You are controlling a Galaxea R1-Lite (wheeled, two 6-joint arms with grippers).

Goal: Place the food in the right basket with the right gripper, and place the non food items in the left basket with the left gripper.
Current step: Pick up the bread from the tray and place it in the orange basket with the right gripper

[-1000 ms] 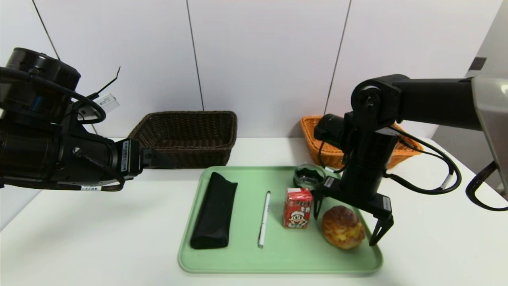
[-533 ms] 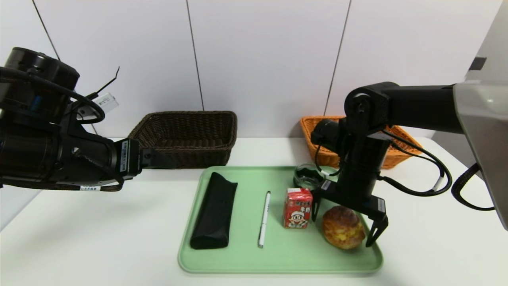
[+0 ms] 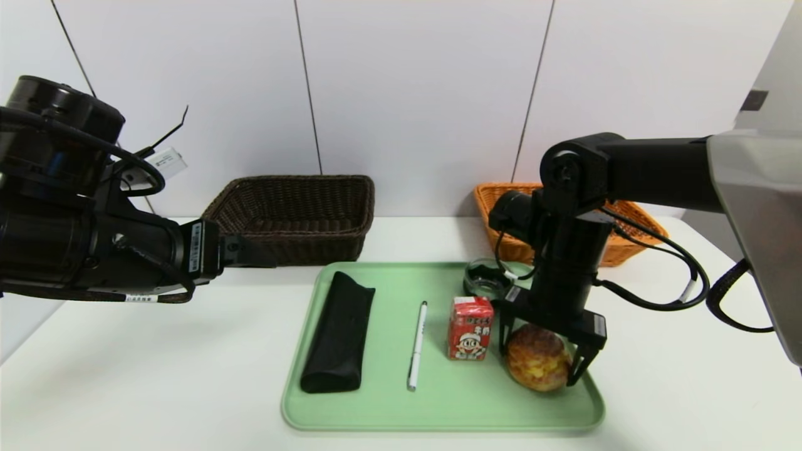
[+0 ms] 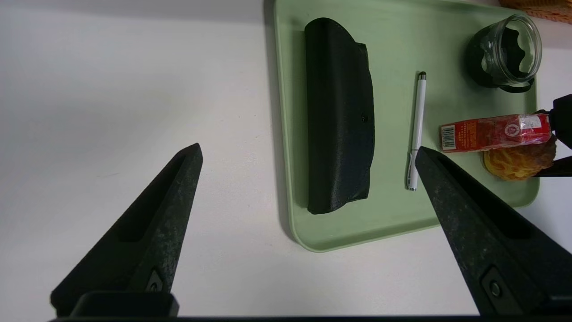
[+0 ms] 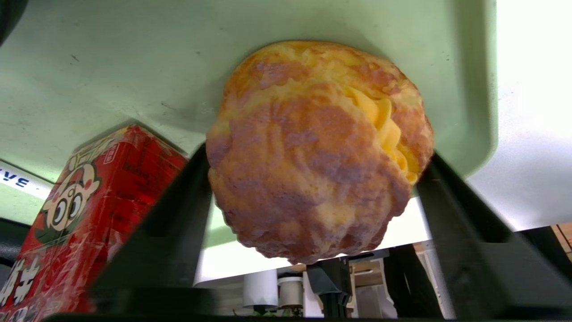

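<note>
Right gripper [image 3: 540, 354] clamped on bun.
Its jaws press both flanks of the round golden-brown crusty bun [image 3: 537, 366] on the pale green tray [image 3: 438, 407]; left gripper [image 4: 308, 188] hangs wide open, empty.

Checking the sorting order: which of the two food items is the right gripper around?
The bun, flanked by the right gripper; the red drink carton stands beside it, untouched.

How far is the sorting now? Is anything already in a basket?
Nothing is sorted yet: the brown basket looks empty and nothing shows in the orange basket, partly hidden. In hand: the right gripper pinches the bun, still on the tray. Left: carton, pouch, pen, cup. The left gripper waits open.
</note>
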